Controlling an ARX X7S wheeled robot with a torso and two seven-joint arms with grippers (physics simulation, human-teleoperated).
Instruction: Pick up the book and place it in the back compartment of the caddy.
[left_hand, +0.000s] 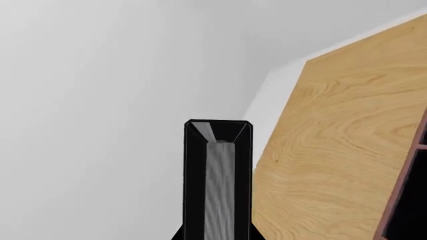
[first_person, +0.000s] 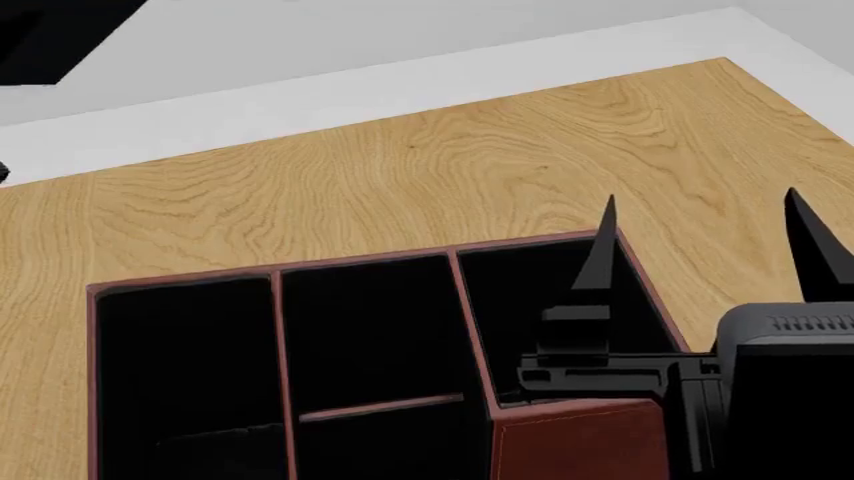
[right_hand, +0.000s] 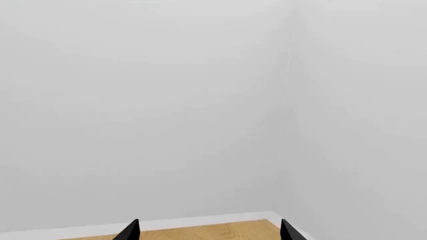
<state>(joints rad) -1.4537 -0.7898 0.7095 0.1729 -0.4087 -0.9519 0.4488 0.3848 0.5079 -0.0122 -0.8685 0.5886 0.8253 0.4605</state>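
Observation:
The book (left_hand: 218, 180), black-covered with a pale grey page block, sticks straight out from my left gripper (left_hand: 217, 236), which is shut on its lower end. It hangs beside the wooden table (left_hand: 327, 150), with a corner of the caddy (left_hand: 399, 200) at the edge of that view. In the head view the dark red-brown caddy (first_person: 574, 440) fills the near table, and the back compartment (first_person: 367, 330) is the far cell of its middle column, above a thin cross divider (first_person: 380, 407). My right gripper (first_person: 701, 215) stands open over the caddy's right column, holding nothing; its fingertips (right_hand: 132, 229) show apart.
Wooden table (first_person: 441, 170) stretches beyond the caddy to a white floor strip and grey walls. A black shape (first_person: 54, 35) sits at the top left of the head view; I cannot tell what it is.

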